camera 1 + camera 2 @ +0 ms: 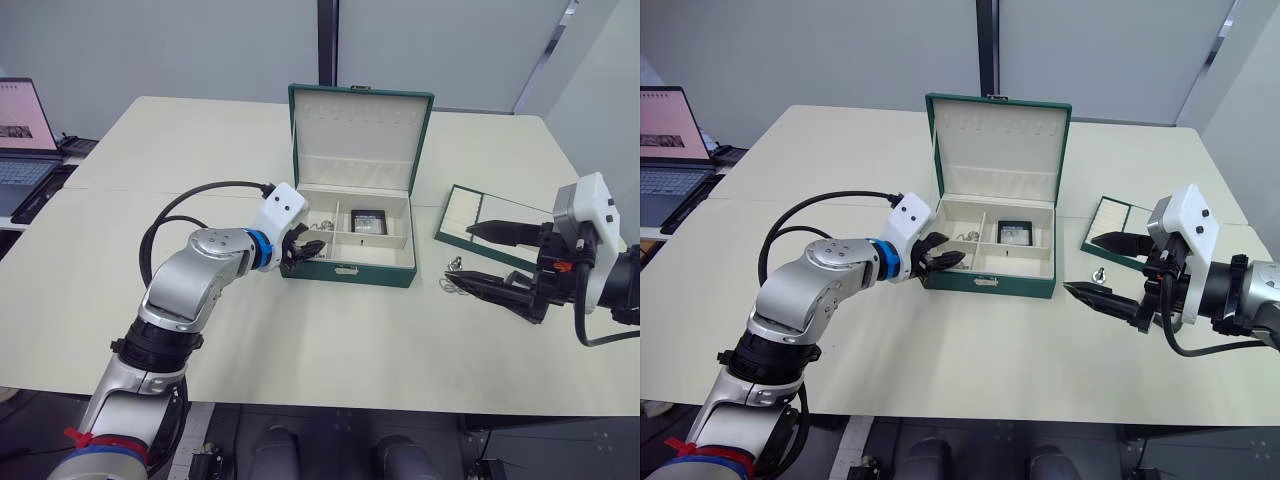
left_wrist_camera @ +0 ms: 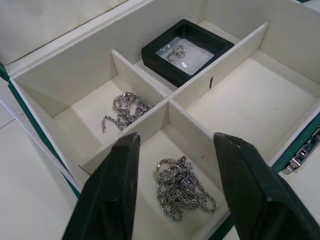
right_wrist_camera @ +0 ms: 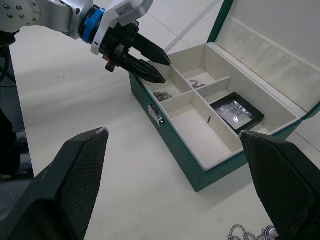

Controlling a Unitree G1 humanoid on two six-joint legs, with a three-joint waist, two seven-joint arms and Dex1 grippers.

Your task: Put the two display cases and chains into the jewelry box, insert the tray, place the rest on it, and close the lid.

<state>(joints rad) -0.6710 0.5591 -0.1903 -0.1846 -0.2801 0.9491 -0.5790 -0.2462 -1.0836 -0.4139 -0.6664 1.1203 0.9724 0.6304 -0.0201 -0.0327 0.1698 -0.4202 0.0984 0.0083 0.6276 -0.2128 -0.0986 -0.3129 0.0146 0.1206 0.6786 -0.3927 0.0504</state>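
Observation:
The green jewelry box stands open at the table's middle, its lid upright. A black display case holding rings lies in the back right compartment. One silver chain rests in the back left compartment and another chain in the front left one. My left gripper hovers open at the box's front left corner, just above that front chain. The tray, green-edged with a cream lining, lies on the table right of the box. Close to it my right gripper is open and empty, with a loose chain on the table below it.
A laptop sits on a side table at the far left. The cream table stretches wide in front of and to the left of the box. The box's front right compartment holds nothing.

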